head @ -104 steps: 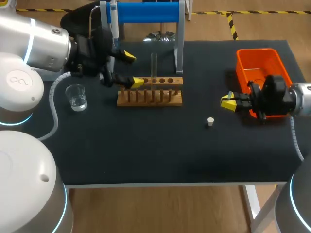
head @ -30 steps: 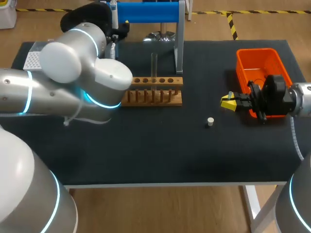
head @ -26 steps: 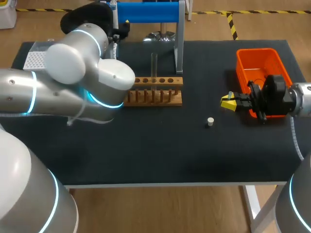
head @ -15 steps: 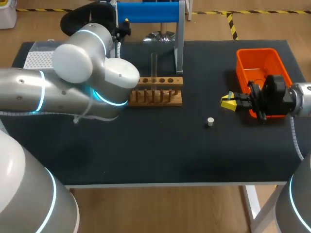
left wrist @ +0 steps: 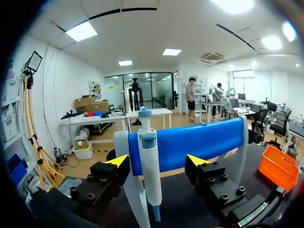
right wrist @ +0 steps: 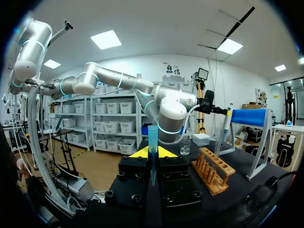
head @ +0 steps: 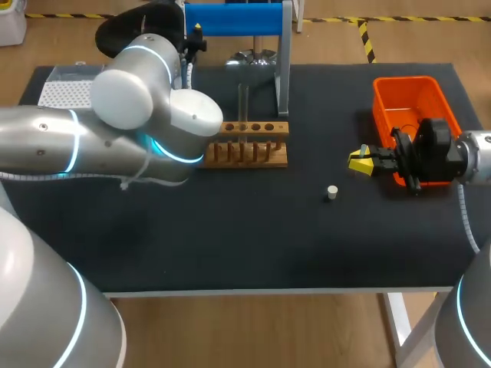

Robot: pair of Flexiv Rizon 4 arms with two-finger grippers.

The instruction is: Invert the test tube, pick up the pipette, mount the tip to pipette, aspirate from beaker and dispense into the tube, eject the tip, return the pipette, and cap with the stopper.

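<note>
Bright even overhead light, faint shadows on table, sheen on left arm

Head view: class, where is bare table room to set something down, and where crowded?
Bare: front strip of table, nearer than rack and stopper. Crowded: back left, under left arm by rack and stand; right, by orange bin.

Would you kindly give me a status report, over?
Left gripper open, straddling hung pipette. Right gripper shut on pipette tip. No obstruction seen.

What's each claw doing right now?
Left claw: open, pipette between its fingers, not gripped.
Right claw: closed on the pipette tip.
</note>
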